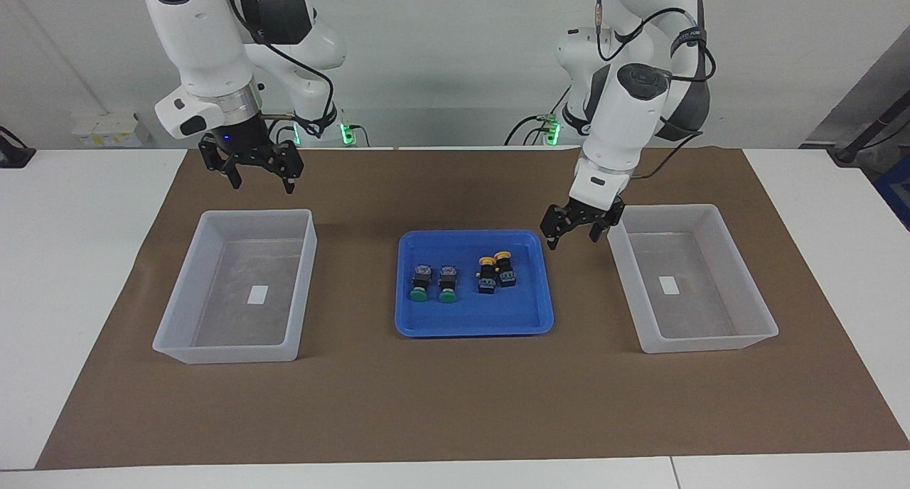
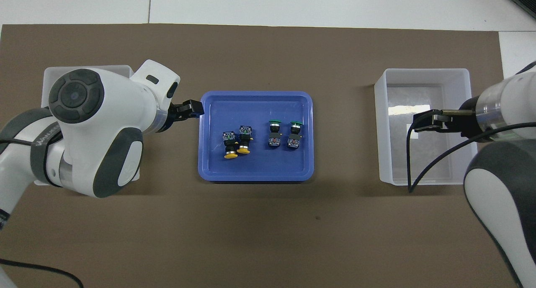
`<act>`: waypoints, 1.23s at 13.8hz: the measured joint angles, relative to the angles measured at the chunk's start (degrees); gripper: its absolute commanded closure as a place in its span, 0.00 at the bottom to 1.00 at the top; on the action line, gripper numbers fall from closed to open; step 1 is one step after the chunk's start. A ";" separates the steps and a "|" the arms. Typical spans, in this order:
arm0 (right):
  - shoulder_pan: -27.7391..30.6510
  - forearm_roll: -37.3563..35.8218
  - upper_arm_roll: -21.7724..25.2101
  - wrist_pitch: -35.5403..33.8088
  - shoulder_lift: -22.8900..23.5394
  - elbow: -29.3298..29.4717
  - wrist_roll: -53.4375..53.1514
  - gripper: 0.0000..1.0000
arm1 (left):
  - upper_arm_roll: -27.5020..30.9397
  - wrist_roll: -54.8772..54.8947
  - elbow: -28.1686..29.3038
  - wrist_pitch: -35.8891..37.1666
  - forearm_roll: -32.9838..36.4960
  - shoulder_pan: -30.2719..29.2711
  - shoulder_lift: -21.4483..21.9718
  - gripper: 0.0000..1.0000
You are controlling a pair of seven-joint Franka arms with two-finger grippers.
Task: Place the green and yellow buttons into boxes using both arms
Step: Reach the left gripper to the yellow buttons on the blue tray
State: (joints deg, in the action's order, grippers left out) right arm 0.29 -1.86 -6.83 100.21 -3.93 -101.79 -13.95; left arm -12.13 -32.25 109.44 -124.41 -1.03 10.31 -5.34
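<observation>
green buttons (image 1: 431, 283): two of them lying side by side in the blue tray (image 1: 419, 327), caps pointing away from the robots, on the right arm's half of the tray. Also easy to spot from overhead (image 2: 284, 134).
yellow buttons (image 1: 495, 271): the other pair, touching each other in the same tray, caps pointing toward the robots, on the left arm's half (image 2: 236, 143).
blue tray: sits mid-table on the brown mat (image 1: 455, 404), between the two boxes.
box, left arm's end (image 1: 739, 343): nothing in it but a small white label. From overhead it's mostly hidden under the left arm.
box, right arm's end (image 1: 213, 352): same deal, just the label inside (image 2: 418, 76).
left gripper (image 1: 571, 232): up in the air over the tray's edge on the left arm's side, fingers spread, holding nothing (image 2: 193, 109).
right gripper (image 1: 261, 179): waiting above its box, fingers spread apart too, nothing in them (image 2: 425, 122).
</observation>
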 measured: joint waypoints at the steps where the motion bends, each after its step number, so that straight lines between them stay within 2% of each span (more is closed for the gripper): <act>1: 0.00 0.00 0.00 0.00 0.02 0.00 0.00 0.00 | -0.02 -0.07 0.66 -0.85 0.00 0.23 0.00 0.00; 11: 0.00 0.00 0.00 0.00 0.04 0.00 0.00 0.00 | 0.06 -4.37 8.22 -7.72 0.00 5.81 -0.40 0.00; 16: -0.05 0.02 -0.05 0.00 0.04 0.00 0.00 0.00 | 0.13 -6.80 8.88 -11.14 0.00 8.85 -4.99 0.00; 17: -0.06 0.02 -0.05 0.00 0.04 0.00 0.00 0.00 | 0.13 -7.11 8.90 -11.71 0.01 8.97 -5.68 0.03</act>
State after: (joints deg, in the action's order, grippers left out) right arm 0.23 -1.84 -6.88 100.20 -3.89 -101.79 -13.95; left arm -12.00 -39.36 118.33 -136.12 -1.03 19.29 -11.02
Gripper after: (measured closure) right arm 0.000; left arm 0.000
